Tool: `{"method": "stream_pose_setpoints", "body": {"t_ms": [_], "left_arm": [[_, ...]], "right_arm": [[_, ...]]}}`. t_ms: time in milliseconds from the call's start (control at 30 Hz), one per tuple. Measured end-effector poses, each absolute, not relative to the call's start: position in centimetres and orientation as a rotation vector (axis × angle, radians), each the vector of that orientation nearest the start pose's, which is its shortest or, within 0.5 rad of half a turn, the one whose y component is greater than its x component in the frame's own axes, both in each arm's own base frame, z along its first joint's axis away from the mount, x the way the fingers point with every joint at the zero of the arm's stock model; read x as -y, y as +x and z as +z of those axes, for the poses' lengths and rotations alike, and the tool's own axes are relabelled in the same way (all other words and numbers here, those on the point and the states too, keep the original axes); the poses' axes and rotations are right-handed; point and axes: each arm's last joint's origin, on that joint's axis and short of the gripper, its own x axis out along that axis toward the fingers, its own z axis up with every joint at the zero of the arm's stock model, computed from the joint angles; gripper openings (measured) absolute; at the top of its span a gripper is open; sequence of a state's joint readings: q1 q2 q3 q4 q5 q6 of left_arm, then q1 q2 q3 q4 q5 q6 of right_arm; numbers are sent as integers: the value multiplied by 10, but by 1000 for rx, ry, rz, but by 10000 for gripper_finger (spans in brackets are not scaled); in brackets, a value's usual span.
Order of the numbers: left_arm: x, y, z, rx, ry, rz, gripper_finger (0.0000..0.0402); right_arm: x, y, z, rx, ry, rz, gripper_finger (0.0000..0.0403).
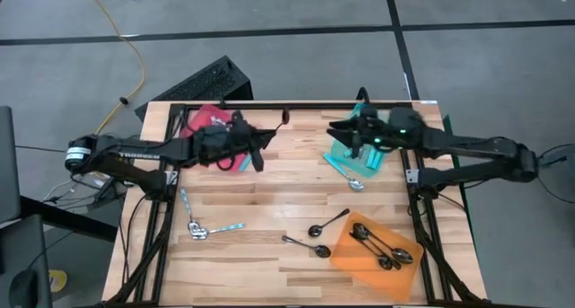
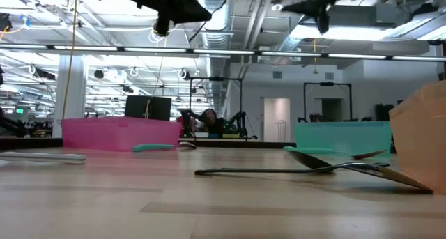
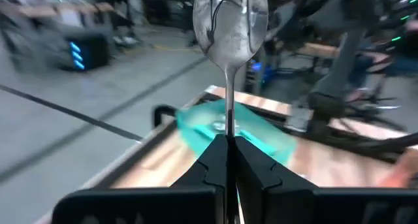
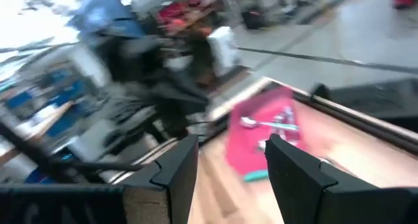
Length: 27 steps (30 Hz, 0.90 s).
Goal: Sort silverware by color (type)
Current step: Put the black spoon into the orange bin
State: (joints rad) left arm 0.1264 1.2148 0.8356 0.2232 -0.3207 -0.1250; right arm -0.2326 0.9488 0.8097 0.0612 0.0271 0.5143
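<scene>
My left gripper (image 3: 230,144) hovers above the table beside the red tray (image 1: 205,121) and is shut on a shiny black spoon (image 3: 230,21). My right gripper (image 4: 228,162) is open and holds nothing; it hovers over the teal tray (image 1: 346,154). The red tray (image 4: 264,129) has silver spoons lying in it. The orange tray (image 1: 375,251) holds several black spoons. Two black spoons (image 1: 328,223) (image 1: 306,245) lie flat on the table. So do two teal-handled spoons (image 1: 184,203), a silver spoon (image 1: 196,227) and one more teal-handled spoon (image 1: 348,177). My left gripper pinches the black spoon's thin handle (image 3: 230,116) between its two fingers. The spoon lies along the fingers, and its bowl sticks out ahead of them toward the teal tray (image 3: 228,129). It is lifted clear of the table.
The three trays stand at the far left, far right and near right of the wooden table (image 1: 269,187). In the low view a black spoon (image 2: 306,170) lies in front of the teal tray (image 2: 341,137). A big black box sits beyond the far edge.
</scene>
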Motion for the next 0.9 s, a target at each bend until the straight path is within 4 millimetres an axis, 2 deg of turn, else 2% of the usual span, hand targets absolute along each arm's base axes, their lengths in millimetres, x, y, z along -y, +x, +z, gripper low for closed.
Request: {"method": "stream_pose_setpoints", "body": {"t_ms": [200,400,733,900], "left_arm": [[-24,273,291,-210,44,601,0],[-21,270,280,-308,87,740,0],[-20,275,265,-406,126,739,0],[-20,281,252,-463,143,738,0]], "right_arm": [[50,244,314,-27,575,-342,213],[47,266,307,29,570,-300,240],[56,292,281,15,565,-318,256],[65,303,278,49,563,-339,256]]}}
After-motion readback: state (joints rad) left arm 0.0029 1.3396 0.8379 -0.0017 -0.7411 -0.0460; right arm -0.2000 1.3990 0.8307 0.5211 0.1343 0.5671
